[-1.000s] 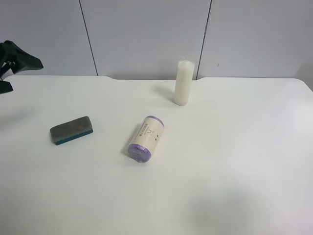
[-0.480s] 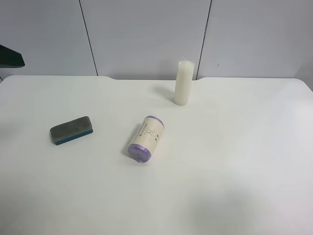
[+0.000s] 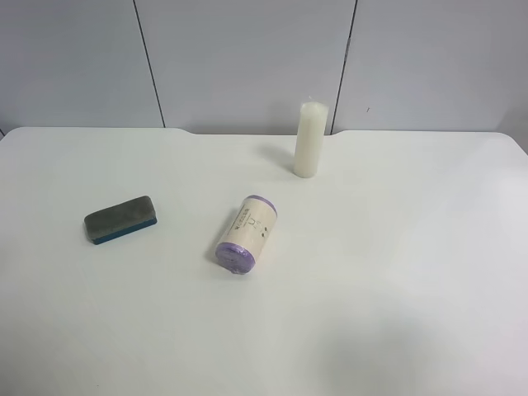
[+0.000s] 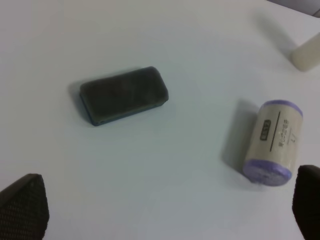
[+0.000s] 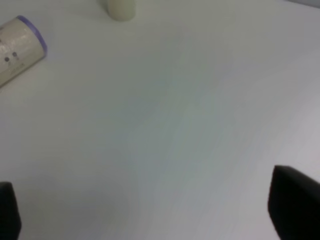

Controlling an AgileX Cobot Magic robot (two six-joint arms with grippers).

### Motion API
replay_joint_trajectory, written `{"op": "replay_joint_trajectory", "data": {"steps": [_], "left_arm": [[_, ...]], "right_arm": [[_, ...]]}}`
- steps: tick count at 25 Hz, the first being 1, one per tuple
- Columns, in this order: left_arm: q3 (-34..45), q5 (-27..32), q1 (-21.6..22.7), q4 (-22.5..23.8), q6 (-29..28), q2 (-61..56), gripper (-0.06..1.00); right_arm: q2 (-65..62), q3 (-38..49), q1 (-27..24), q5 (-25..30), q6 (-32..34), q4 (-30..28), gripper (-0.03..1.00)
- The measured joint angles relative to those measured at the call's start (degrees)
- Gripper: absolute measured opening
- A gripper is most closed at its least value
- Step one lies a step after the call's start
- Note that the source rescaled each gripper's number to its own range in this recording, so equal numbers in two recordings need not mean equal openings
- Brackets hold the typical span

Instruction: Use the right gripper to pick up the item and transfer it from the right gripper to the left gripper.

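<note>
The item (image 3: 120, 219), a flat block with a dark grey felt top and blue base, lies on the white table (image 3: 396, 264) at the exterior high view's left. It also shows in the left wrist view (image 4: 123, 95). No arm shows in the exterior high view. My left gripper (image 4: 165, 210) is open and empty above the table, with one fingertip (image 4: 22, 206) at each lower corner of its view, the item beyond them. My right gripper (image 5: 150, 210) is open and empty over bare table, its fingertips (image 5: 292, 205) wide apart. The item is out of the right wrist view.
A cream-labelled roll with purple ends (image 3: 247, 234) lies on its side mid-table, also in the left wrist view (image 4: 272, 142) and the right wrist view (image 5: 17, 47). A white pillar candle (image 3: 310, 139) stands upright behind it. A grey panelled wall (image 3: 247, 58) backs the table.
The black claw at the exterior high view's left edge has drawn out of that view. The item, roll and candle have not moved.
</note>
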Motion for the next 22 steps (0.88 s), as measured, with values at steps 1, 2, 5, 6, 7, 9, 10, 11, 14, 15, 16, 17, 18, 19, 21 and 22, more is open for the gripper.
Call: {"op": "replay_joint_trajectory", "data": {"steps": [1,2,5,6,7,9,10,11,14,15,16,17,18,19,21,22], "left_arm": [[0.0,1.2,0.0,0.5,-0.1,-1.6,0.99],[0.0,2.5,0.0,0.9,-0.1,-3.4,0.99],[0.0,5.8,0.0,3.1,-0.2,-8.6,0.99],[0.0,7.0,0.0,4.3,-0.2,-10.3,0.99],[0.0,8.3,0.0,5.7,-0.2,-12.1,0.99],[0.0,10.6,0.0,8.6,-0.3,-15.5,0.99],[0.0,11.6,0.0,10.4,-0.4,-17.3,0.99],[0.0,12.4,0.0,12.3,-0.7,-19.1,0.99],[0.0,14.5,0.0,17.1,-1.9,-23.6,0.99],[0.0,15.2,0.0,18.6,-2.5,-24.7,0.99],[0.0,16.1,0.0,19.6,-3.1,-26.0,0.99],[0.0,16.8,0.0,20.6,-3.5,-27.2,0.99],[0.0,17.0,0.0,21.5,-3.9,-28.5,0.99],[0.1,17.3,0.0,22.1,-4.1,-29.3,0.99],[0.1,17.5,0.0,23.3,-4.4,-30.0,0.99],[0.1,17.5,0.0,23.7,-4.7,-30.1,0.99]], "right_arm": [[0.0,0.0,0.0,0.0,0.0,0.0,0.99],[0.0,0.0,0.0,0.0,0.0,0.0,0.99],[0.0,0.0,0.0,0.0,0.0,0.0,0.99],[0.0,0.0,0.0,0.0,0.0,0.0,0.99],[0.0,0.0,0.0,0.0,0.0,0.0,0.99],[0.0,0.0,0.0,0.0,0.0,0.0,0.99],[0.0,0.0,0.0,0.0,0.0,0.0,0.99],[0.0,0.0,0.0,0.0,0.0,0.0,0.99],[0.0,0.0,0.0,0.0,0.0,0.0,0.99],[0.0,0.0,0.0,0.0,0.0,0.0,0.99],[0.0,0.0,0.0,0.0,0.0,0.0,0.99],[0.0,0.0,0.0,0.0,0.0,0.0,0.99],[0.0,0.0,0.0,0.0,0.0,0.0,0.99],[0.0,0.0,0.0,0.0,0.0,0.0,0.99],[0.0,0.0,0.0,0.0,0.0,0.0,0.99],[0.0,0.0,0.0,0.0,0.0,0.0,0.99]]}}
